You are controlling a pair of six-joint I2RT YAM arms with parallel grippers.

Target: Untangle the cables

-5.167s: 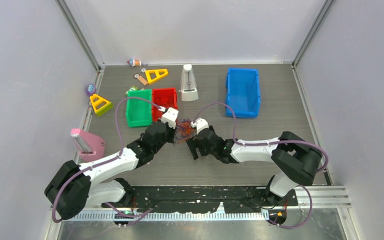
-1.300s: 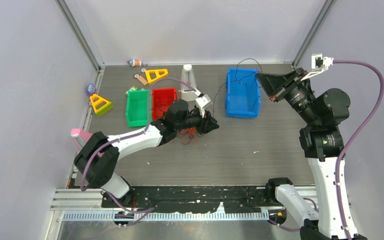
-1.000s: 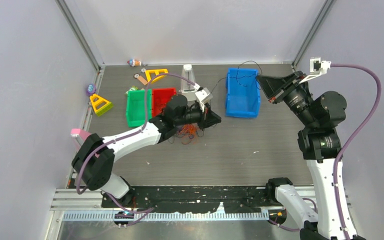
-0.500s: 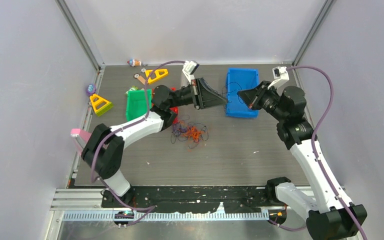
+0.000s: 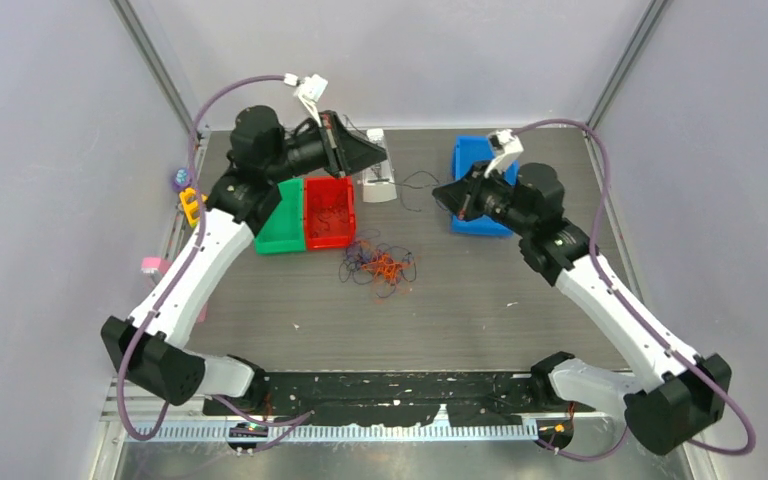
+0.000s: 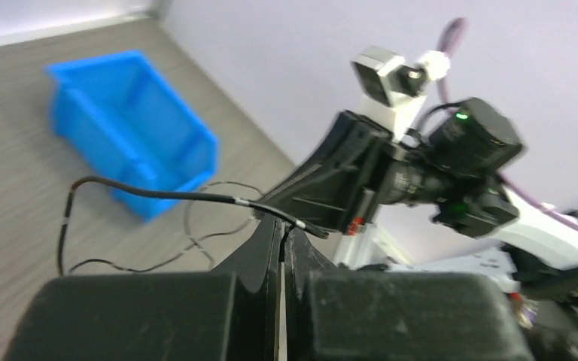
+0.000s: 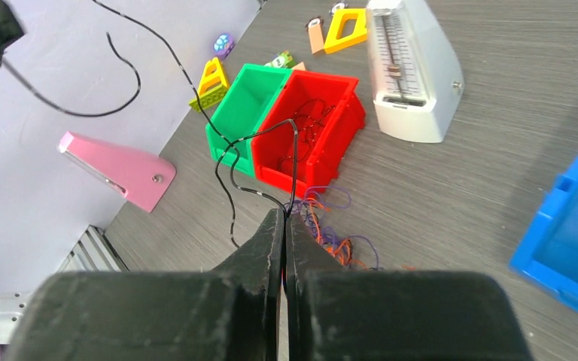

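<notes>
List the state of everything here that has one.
left gripper: jaws shut on thin black wiry cable.
right gripper: jaws shut on same cable.
thin black wiry cable: lifted, sagging between them.
clump of orange, purple and black cables: tangled, on table.
red plastic bin: holds thin black strands.
green plastic bin: looks empty.
white pyramid metronome: upright.

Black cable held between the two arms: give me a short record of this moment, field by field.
black cable: strung slack in the air between both arms
left jaws: shut on black cable
right jaws: shut on black cable
cable clump: orange, purple and black strands, lying on the table by the red bin's near corner
red bin: thin dark strands inside
</notes>
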